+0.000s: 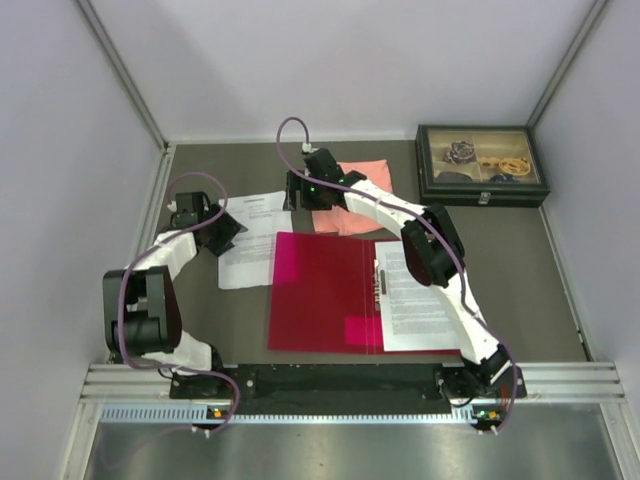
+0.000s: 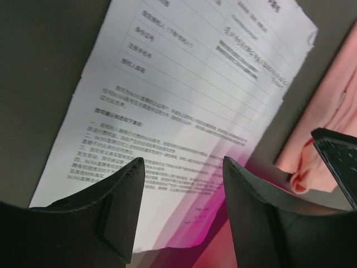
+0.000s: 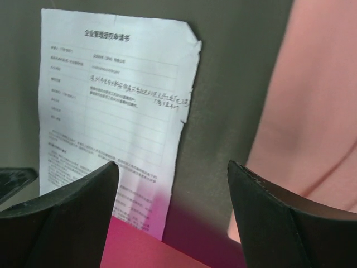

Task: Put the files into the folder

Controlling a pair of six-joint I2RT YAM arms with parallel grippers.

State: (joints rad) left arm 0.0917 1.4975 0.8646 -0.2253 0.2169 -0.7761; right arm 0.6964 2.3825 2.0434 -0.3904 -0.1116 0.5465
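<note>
Near the tabletop's front edge the folder (image 1: pixel 320 290) lies open, some files (image 1: pixel 420 300) already inside; one sheet (image 1: pixel 245 262) lies outside by its far left corner; my left hand (image 2: pixel 181 161) and right hand (image 3: pixel 173 164) hover wide, empty.

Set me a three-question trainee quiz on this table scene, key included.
1. True or false: the folder lies shut.
2. What lies just beyond the folder's far edge? A) salmon-pink cloth B) a mug C) scissors
3. Fill in: in the top view, the loose sheet lies to the folder's ____.
Key: 1 false, it is open, with clipped sheets on its right half; 2 A; 3 left.
</note>
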